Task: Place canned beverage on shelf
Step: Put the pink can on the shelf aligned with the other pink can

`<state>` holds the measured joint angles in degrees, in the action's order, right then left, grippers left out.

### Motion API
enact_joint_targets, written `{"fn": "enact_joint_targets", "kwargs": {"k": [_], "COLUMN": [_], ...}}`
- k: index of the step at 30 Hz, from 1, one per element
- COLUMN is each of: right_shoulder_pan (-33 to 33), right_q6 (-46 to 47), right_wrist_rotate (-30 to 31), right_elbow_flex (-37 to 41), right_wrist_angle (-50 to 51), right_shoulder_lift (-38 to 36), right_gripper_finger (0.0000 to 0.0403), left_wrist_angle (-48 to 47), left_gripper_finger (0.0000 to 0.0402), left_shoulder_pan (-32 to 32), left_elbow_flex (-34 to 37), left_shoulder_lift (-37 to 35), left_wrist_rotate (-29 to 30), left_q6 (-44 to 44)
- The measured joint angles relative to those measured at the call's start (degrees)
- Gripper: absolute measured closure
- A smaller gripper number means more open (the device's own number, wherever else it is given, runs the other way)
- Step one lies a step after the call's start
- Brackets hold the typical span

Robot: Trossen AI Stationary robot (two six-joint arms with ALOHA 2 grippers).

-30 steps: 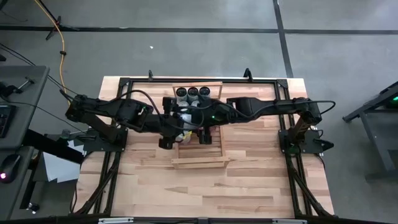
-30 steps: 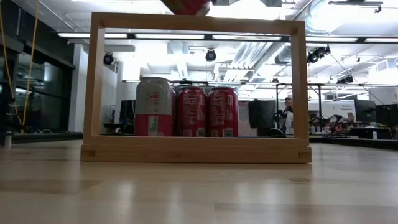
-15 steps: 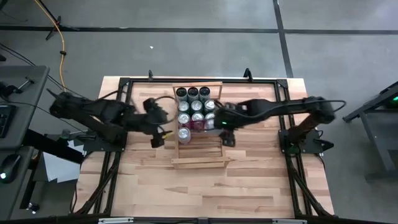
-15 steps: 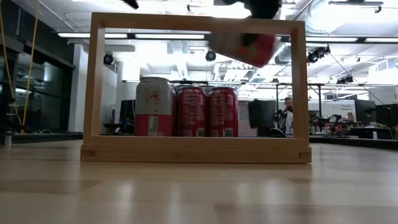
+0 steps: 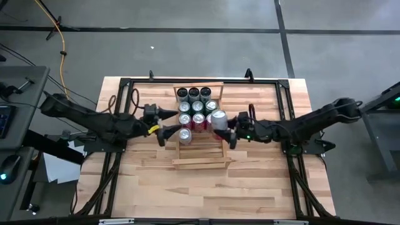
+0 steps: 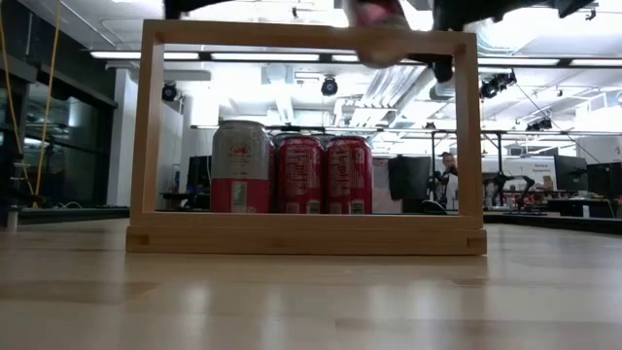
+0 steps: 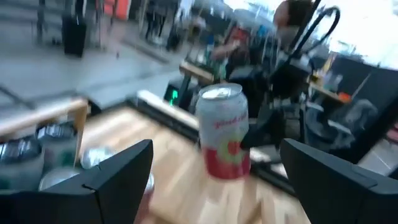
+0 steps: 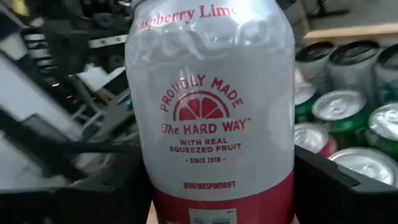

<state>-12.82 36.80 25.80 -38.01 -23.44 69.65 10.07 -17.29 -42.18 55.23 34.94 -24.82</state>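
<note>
The light-wood slatted shelf (image 5: 199, 161) lies in the middle of the table and holds several cans (image 5: 198, 106) standing upright in rows at its far end. They also show in the low view (image 6: 292, 175). My right gripper (image 5: 223, 128) is shut on a silver-and-red can (image 5: 217, 118) above the shelf's right rail. The same can shows in the right wrist view (image 8: 211, 112) and in the left wrist view (image 7: 222, 134). My left gripper (image 5: 165, 124) is open and empty just outside the shelf's left rail, pointing at the held can. My right gripper pinches the can's lower body (image 8: 163, 196) between its two fingers, one on each side. The fingers (image 8: 336, 186) come level from the table's right side. The can stands upright in the hold, top up, lifted clear above the shelf.
A dark metal frame (image 5: 125, 84) runs around the tabletop and carries both arm bases. The shelf's near half (image 5: 203, 150) has bare slats. The wood tabletop (image 5: 206, 194) stretches toward the near edge. A person sits in the room far behind the table (image 6: 449, 167).
Both grippers were together over the shelf. My left gripper has stayed about where it was, by the shelf's left rail. My right gripper has gone toward the right edge with the can, which has moved right, come down and come from tilted to upright.
</note>
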Motion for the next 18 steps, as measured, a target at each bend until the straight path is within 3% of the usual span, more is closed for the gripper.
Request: {"fn": "enact_joint_targets", "kwargs": {"k": [3,10,18], "right_shoulder_pan": [0.23,1.18,1.64], "right_q6": [-3.01,-12.52,-16.54], "right_wrist_rotate": [2.23,-0.19,-2.49], "right_elbow_flex": [-0.75,-11.04,-19.23], "right_wrist_angle": [-3.38,-4.68,-1.88], "right_shoulder_lift": [3.49,12.2,18.92], "right_gripper_finger": [0.0126,0.0126,0.0126], "left_wrist_angle": [7.21,18.33,25.23], "left_gripper_finger": [0.0058,0.0058,0.0057], "left_shoulder_pan": [1.62,4.5,5.06], "left_elbow_flex": [0.28,0.24,0.25], "left_shoulder_lift": [4.12,12.37,15.86], "left_wrist_rotate": [-1.58,-4.95,-7.37], "left_q6": [4.2,6.98,7.06]}}
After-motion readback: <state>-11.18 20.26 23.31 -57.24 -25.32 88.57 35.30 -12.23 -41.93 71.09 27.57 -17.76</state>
